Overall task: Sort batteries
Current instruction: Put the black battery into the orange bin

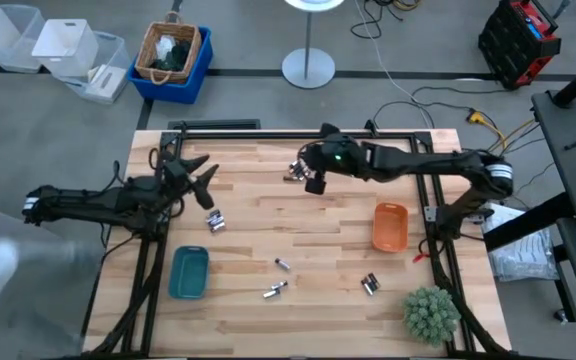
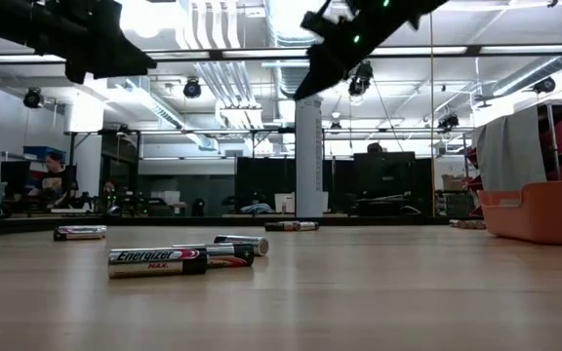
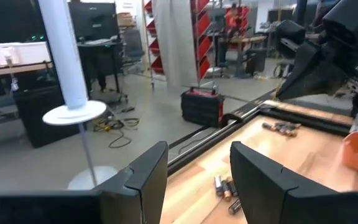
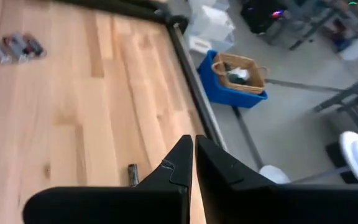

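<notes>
Right gripper (image 1: 313,180) hangs over the far middle of the table (image 1: 308,240) in the high view, and its fingers look closed with nothing seen between them. A small cluster of batteries (image 1: 293,175) lies just beside it, toward the left arm's side. The left gripper (image 1: 200,178) waits above the left part of the table, open and empty. Another cluster (image 1: 215,221) lies near it, toward the front edge. More batteries are in the front part: one single (image 1: 281,264), a pair (image 1: 274,290) and a pair (image 1: 370,284). The teal tray (image 1: 188,273) is at front left, the orange tray (image 1: 389,226) at right.

From the low view, both arms are high above the wood, and no battery is held. Several batteries (image 2: 156,260) lie flat, long axes mostly across the picture.

Through the left wrist view, the two fingers (image 3: 146,180) stand wide apart, and a cluster (image 3: 224,186) shows between and beyond them on the wood.

Through the right wrist view, the fingers (image 4: 176,171) meet with almost no gap. One battery (image 4: 132,175) lies just beside their tips, and three more (image 4: 14,46) lie well apart.

I judge that the right arm is nearer to the far cluster; it must open before it goes down.
</notes>
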Controlling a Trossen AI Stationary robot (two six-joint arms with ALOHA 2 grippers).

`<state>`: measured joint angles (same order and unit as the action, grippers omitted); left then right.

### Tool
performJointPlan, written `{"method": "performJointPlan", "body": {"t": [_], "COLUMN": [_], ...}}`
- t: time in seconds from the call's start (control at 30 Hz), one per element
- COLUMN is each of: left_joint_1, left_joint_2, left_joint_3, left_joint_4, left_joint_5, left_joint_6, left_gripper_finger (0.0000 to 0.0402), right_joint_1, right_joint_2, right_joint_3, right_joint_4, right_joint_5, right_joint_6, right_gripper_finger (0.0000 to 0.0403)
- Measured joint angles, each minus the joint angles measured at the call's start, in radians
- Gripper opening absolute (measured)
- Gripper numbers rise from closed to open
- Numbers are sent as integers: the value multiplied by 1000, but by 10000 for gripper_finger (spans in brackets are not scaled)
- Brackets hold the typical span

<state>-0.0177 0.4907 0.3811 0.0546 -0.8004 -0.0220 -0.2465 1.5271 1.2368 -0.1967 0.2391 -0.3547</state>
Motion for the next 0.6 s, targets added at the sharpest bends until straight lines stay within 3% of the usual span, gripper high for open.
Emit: {"method": "performJointPlan", "body": {"t": [0.23,0.47,0.6], "left_joint_1": [0,0,0], "left_joint_2": [53,84,99], "left_joint_3": [18,23,27], "left_joint_4": [-7,-5,-6], "left_joint_5": [-74,-156,-160], "left_joint_6": [17,39,39], "left_gripper_finger": [155,155,155], "right_joint_1": [-45,-49,-49], "right_joint_2": [138,263,320], "right_joint_3": [28,79,112], "right_joint_4": [0,1,0], "right_joint_5": [-172,-191,-187], "right_joint_6": [-64,-109,-112], "right_gripper_finger": [13,14,39]}}
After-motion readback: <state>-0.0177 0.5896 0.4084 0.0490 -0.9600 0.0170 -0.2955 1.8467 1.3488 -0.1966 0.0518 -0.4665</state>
